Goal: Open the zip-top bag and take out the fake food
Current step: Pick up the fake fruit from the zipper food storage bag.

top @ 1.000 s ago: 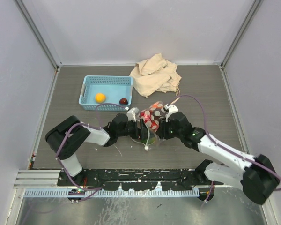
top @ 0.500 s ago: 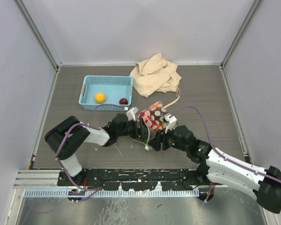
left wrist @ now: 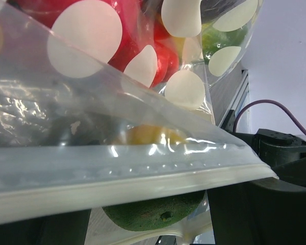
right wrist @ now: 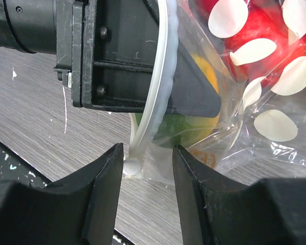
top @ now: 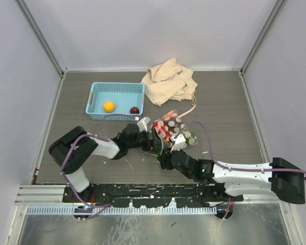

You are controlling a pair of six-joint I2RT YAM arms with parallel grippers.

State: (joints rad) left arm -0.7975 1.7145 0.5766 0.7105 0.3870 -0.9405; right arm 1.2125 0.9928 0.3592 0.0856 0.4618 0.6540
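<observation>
On the grey wood-grain table [top: 229, 102], your right gripper [right wrist: 147, 173] gapes astride the clear polka-dotted plastic bag [right wrist: 275, 117] at its white zip strip [right wrist: 160, 87]; whether your left gripper [top: 154, 139] clamps is unclear.

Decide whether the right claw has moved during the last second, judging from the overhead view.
Yes. The right claw has swung toward the bottom of the view, farther from the beige cloth bag, and now sits at the zip-top bag's lower end.

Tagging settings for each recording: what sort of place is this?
Probably a lab robot cell: plain grey partition walls box in the table, and a left arm and right arm stand on a metal rail.
</observation>
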